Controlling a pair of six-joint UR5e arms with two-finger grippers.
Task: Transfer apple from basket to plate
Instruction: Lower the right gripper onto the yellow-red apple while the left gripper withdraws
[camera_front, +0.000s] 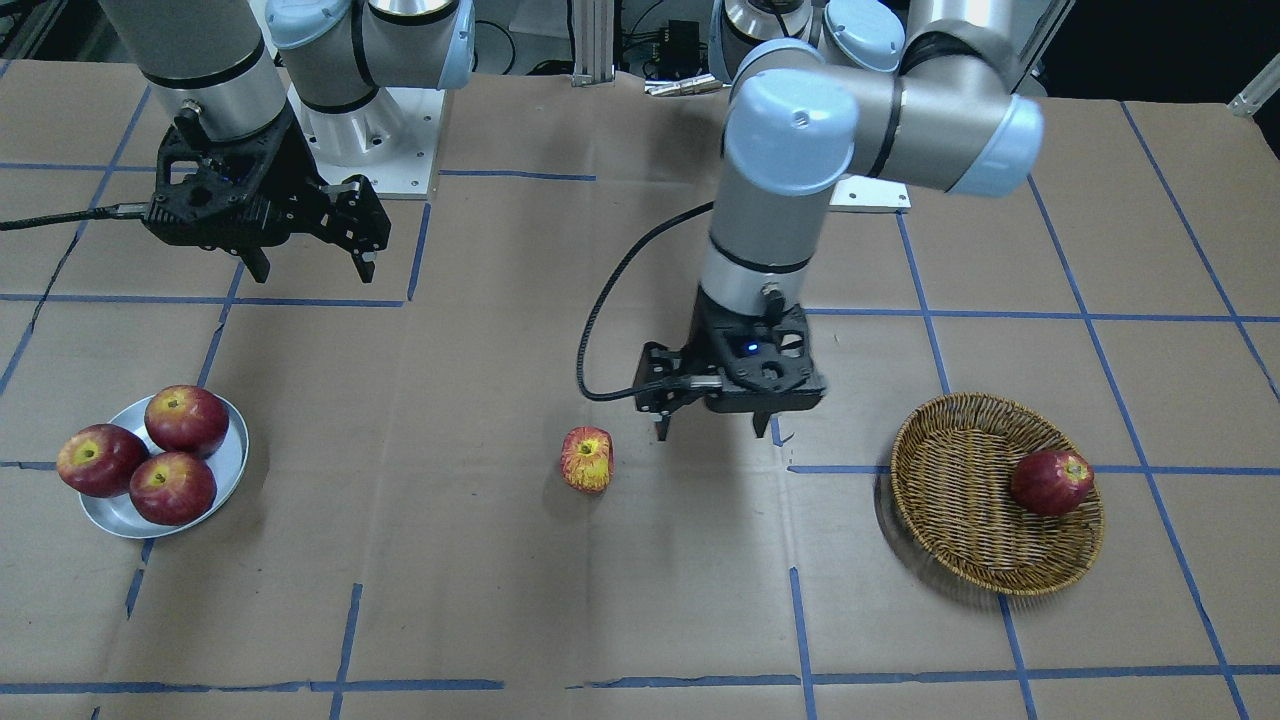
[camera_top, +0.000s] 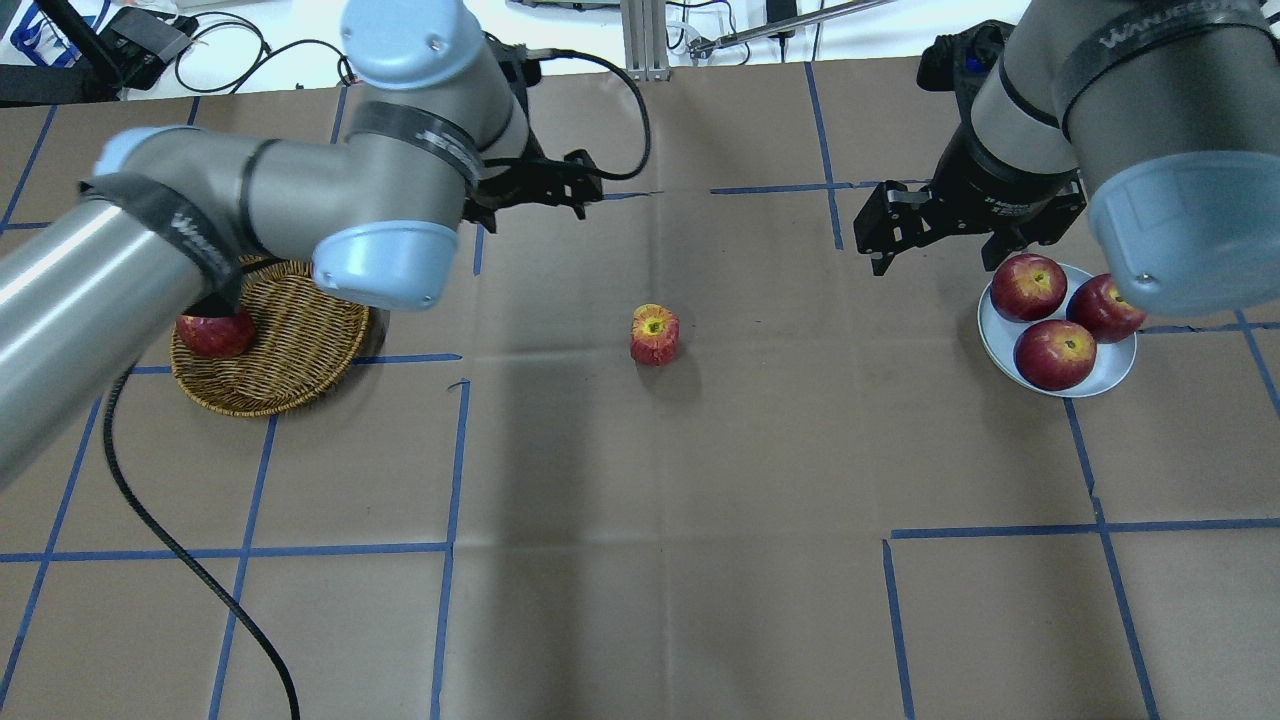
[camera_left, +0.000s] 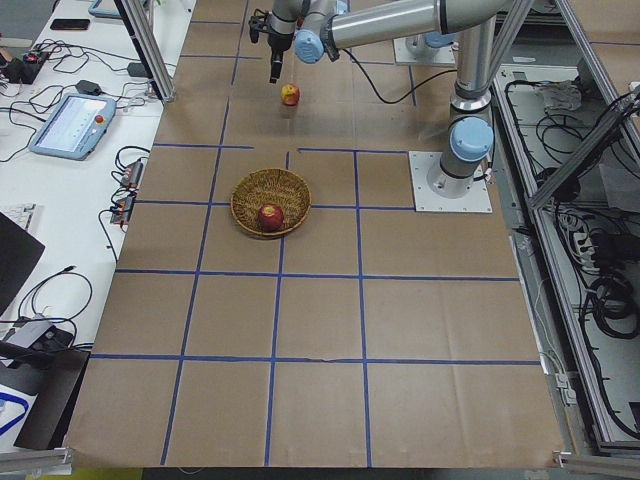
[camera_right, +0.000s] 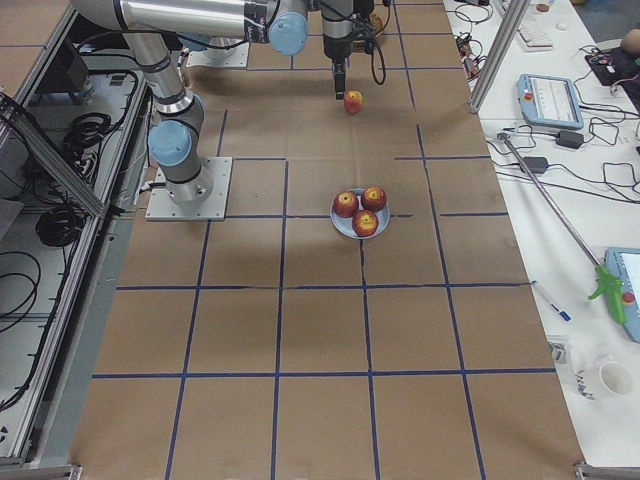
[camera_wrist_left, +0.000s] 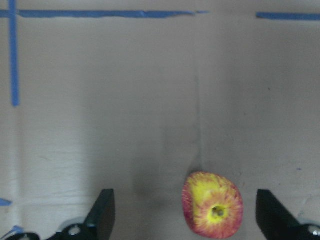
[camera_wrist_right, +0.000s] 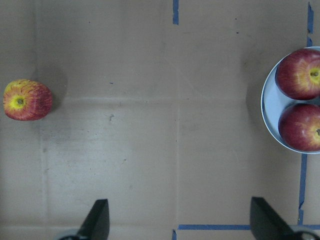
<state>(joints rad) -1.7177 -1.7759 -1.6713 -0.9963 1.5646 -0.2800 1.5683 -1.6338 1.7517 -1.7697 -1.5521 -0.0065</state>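
Note:
The streaked red-and-yellow apple (camera_front: 587, 459) lies on the bare table near its middle, outside the basket; it also shows in the overhead view (camera_top: 654, 334). My left gripper (camera_front: 717, 430) is open and empty, hovering just beside and above it; in the left wrist view the apple (camera_wrist_left: 213, 206) lies between the fingers, nearer the right one. The wicker basket (camera_front: 960, 560) holds one dark red apple (camera_front: 1051, 481). The metal plate (camera_front: 235, 450) carries three dark red apples. My right gripper (camera_front: 313, 270) is open and empty, raised behind the plate.
The table is brown cardboard with blue tape lines. The left arm's black cable (camera_front: 600, 330) loops beside the gripper. The two arm bases (camera_front: 380, 140) stand at the table's far edge.

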